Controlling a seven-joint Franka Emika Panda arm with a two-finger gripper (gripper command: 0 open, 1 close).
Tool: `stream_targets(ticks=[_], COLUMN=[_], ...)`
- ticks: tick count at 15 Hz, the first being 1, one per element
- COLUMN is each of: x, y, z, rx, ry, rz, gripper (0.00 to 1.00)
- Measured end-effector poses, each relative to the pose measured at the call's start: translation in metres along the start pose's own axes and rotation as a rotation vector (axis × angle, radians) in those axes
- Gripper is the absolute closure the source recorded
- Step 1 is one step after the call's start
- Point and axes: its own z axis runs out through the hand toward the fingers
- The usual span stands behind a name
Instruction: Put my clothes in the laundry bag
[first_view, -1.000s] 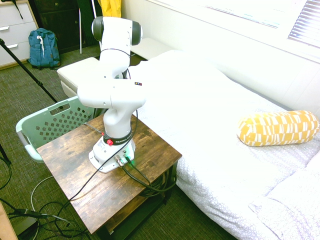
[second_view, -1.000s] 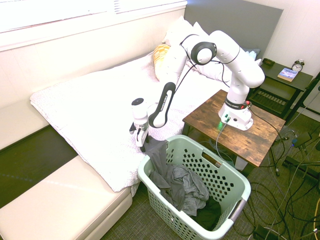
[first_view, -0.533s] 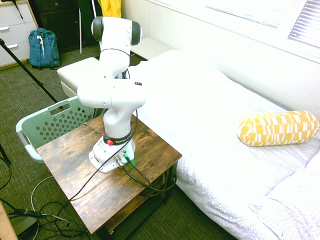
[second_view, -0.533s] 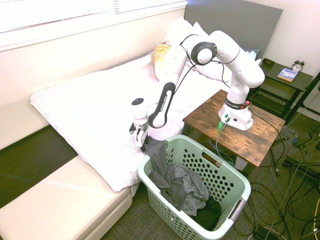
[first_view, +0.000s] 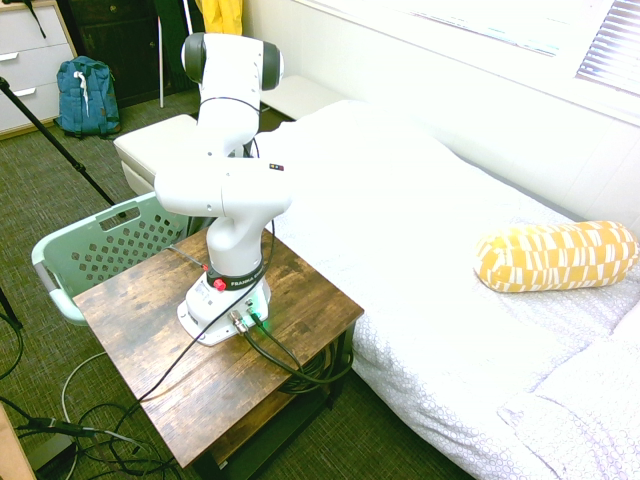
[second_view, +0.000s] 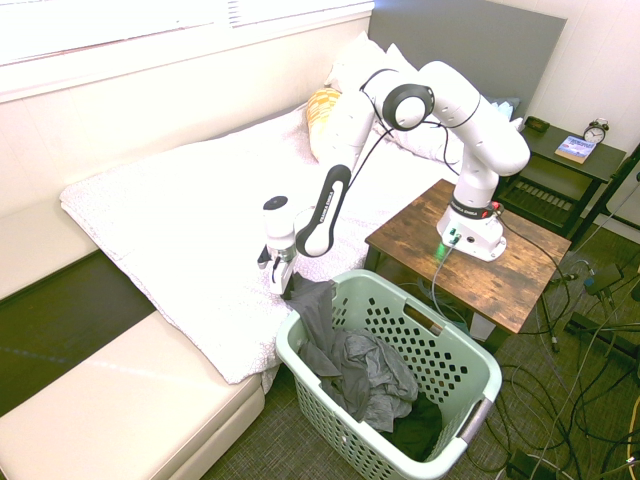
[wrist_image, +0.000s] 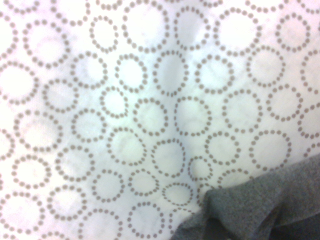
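In the second exterior view the white arm is reaching from its base at right of centre down toward the lower middle of the frame, where the tool (second_view: 284, 283) is pointing straight down at the edge of the bed (second_view: 190, 210), just beside the far corner of the laundry bag (second_view: 470, 352). The tool is sitting against the top of a dark grey piece of the clothes (second_view: 345, 355) that is draping up over the bag's rim toward the bed; whether its jaws are gripping that fabric or merely standing close to it cannot be told, since the fingertips are too small and dark against the cloth. The rest of the clothes are lying heaped inside the pale green perforated bag in the lower centre, grey folds on top and a darker piece low toward the bag's near corner. In the wrist view a grey fabric edge (wrist_image: 260, 210) is showing at the lower right against the bedcover (wrist_image: 150, 115), white with rings of small grey dots. In the first exterior view the bag (first_view: 100, 245) is showing at left behind the wooden table (first_view: 140, 330), and the tool is hidden behind the arm. A black band on the arm's base is carrying pale lettering, too small to read with confidence. A yellow patterned bolster pillow (first_view: 556, 255) is lying on the bed at right, and a blue backpack (first_view: 87, 95) is standing at upper left.
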Motion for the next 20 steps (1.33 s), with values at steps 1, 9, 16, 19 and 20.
stream_targets(ticks=[1,9,16,19,20], x=[-0.001,-0.058,-0.263,-0.285,-0.290], y=[-0.001,0.003,0.072,0.080,0.080], z=[0.000,-0.080,-0.113,-0.092,-0.085], rx=[0.001,0.055,0.029,-0.008,-0.022], ry=[0.001,0.144,0.277,0.283,0.282], rz=[-0.001,-0.021,-0.179,-0.207,-0.217], gripper=[1.00,1.00,1.00,0.00,0.00])
